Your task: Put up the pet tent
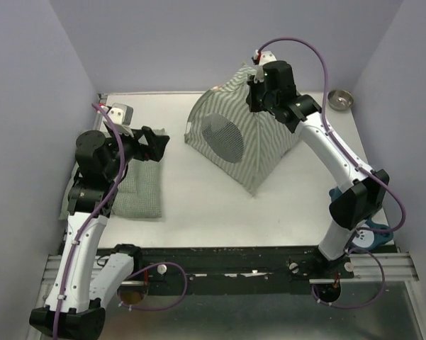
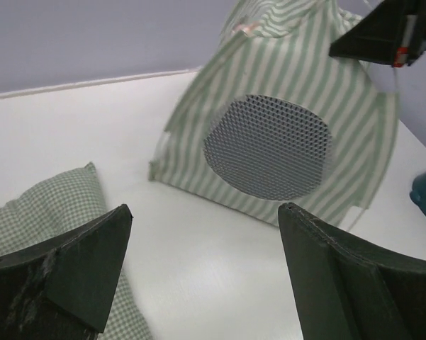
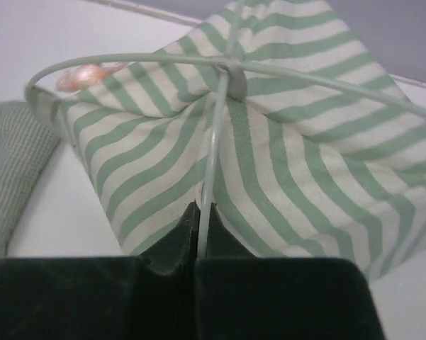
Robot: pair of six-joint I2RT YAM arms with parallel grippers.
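Toward the back of the table point(image 1: 198, 212), right of centre, the tent point(image 1: 259, 152) stands raised with its base on the tabletop, its green-and-white striped fabric rising to a peak. A round grey mesh window point(image 1: 223, 136) on its side faces the left arm. The right gripper point(image 1: 258, 79) sits at the tent's peak. In the right wrist view its fingers point(image 3: 178, 237) are pinched together on a thin whitish pole point(image 3: 207, 170). That pole runs up over the fabric and meets a second pole, which arches across the top at a small grey joint. A pink tag point(image 3: 85, 74) shows at the fabric's upper left corner in that view, just under the arching pole. The left gripper point(image 1: 156, 145) hangs over the far right corner of the cushion point(image 1: 138, 190), well apart from the tent and pointed at the window. Its fingers point(image 2: 85, 262) are spread wide with nothing between them. The green checked cushion lies flat at the table's left side, partly under the left arm. A metal bowl point(image 1: 340, 99) sits at the far right corner, apart from the tent.
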